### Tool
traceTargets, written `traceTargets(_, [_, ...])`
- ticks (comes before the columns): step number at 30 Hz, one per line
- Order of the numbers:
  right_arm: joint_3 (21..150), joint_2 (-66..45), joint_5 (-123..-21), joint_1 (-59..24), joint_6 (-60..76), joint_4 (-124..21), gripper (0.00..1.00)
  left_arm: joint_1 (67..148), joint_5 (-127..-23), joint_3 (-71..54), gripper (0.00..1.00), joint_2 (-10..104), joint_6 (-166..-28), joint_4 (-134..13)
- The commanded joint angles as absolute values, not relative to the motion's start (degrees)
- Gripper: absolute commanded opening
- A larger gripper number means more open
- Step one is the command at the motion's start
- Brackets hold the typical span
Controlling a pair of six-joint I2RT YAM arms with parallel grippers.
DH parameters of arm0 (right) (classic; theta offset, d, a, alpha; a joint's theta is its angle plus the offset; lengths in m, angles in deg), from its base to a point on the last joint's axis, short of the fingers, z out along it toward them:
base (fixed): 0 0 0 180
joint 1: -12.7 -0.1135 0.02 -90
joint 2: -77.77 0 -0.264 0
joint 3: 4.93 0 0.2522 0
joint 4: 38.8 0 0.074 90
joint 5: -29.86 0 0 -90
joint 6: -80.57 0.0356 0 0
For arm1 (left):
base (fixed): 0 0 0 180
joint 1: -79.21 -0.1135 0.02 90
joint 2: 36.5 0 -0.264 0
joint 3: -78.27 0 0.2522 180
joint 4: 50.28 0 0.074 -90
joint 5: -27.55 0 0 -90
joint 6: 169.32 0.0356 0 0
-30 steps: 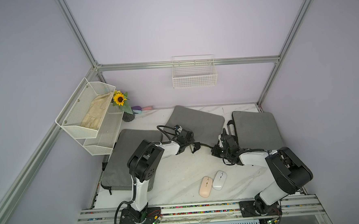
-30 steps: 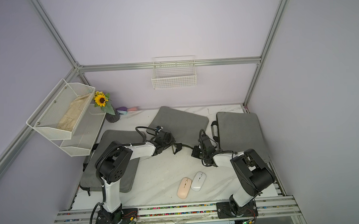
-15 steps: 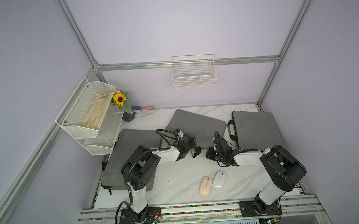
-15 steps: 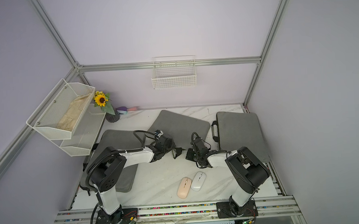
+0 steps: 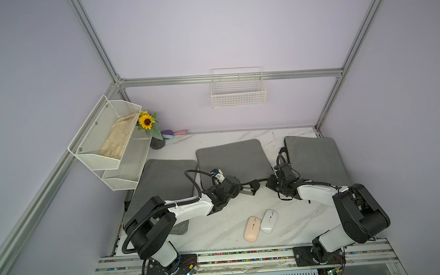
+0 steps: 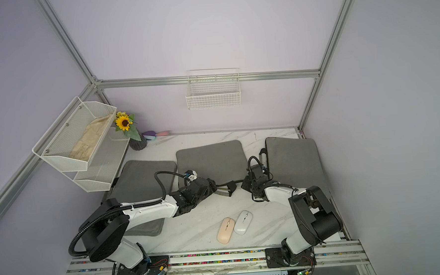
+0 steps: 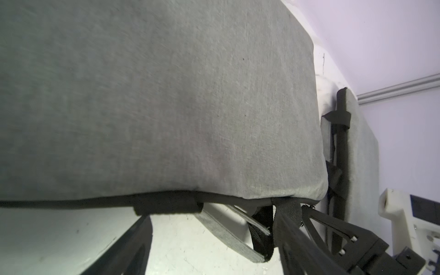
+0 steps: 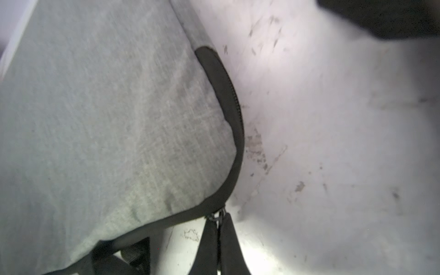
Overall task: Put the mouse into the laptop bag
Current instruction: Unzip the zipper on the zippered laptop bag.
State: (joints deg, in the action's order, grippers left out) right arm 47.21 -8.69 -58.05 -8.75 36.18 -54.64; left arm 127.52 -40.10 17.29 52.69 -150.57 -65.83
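Pink mouse [image 5: 252, 229] and white mouse [image 5: 269, 221] sit side by side near the table's [image 5: 213, 221] front edge, baseward of both claws; long axes run front to back, noses tipped slightly right; left claw [image 5: 250, 188] gapes wide around the middle bag's [image 5: 234, 159] handle [image 7: 228, 228]; right claw [image 8: 217, 221] pinches its zip pull [image 8: 217, 214]; left looks freer to fetch.

No legible text or labels anywhere

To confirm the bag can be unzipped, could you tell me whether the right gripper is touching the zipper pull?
Touching. The right wrist view shows the right gripper shut, pinching the zipper pull at the laptop bag's corner.
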Motion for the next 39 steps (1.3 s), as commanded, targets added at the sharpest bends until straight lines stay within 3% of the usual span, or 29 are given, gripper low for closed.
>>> traceTargets(1, [48.90, -7.40, -55.70, -8.84, 35.00, -58.56, 0.00, 127.11, -33.94, 18.79, 0.89, 49.11, -151.64, -73.13])
traceTargets(6, [49.18, -6.77, -56.54, -8.85, 33.09, -59.31, 0.00, 123.46, -31.93, 21.49, 0.98, 46.96, -151.55, -78.76])
traceTargets(12, [48.86, -6.21, -53.64, -8.90, 32.06, -60.80, 0.00, 113.17, -37.66, 31.93, 0.99, 41.00, -145.59, -67.22])
traceTargets(19, [49.14, -8.22, -58.12, -9.05, 29.80, -59.12, 0.00, 110.07, -41.90, 34.12, 0.99, 43.87, -141.00, -56.11])
traceTargets(22, [49.64, -9.26, -59.41, -9.70, 29.18, -58.73, 0.00, 110.05, -47.94, 30.72, 0.90, 51.10, -138.80, -52.49])
traceTargets(27, [51.07, -10.58, -60.75, -13.15, 28.28, -58.20, 0.00, 110.32, -53.94, 27.63, 0.52, 59.34, -138.21, -45.49])
traceTargets(29, [51.78, -11.36, -60.68, -15.63, 28.27, -57.42, 0.00, 110.70, -55.48, 27.17, 0.40, 60.81, -138.42, -43.43])
traceTargets(39, [60.67, -21.17, -61.61, -31.24, 30.56, -54.35, 0.00, 115.69, -52.45, 24.97, 0.39, 60.45, -138.82, -44.40])
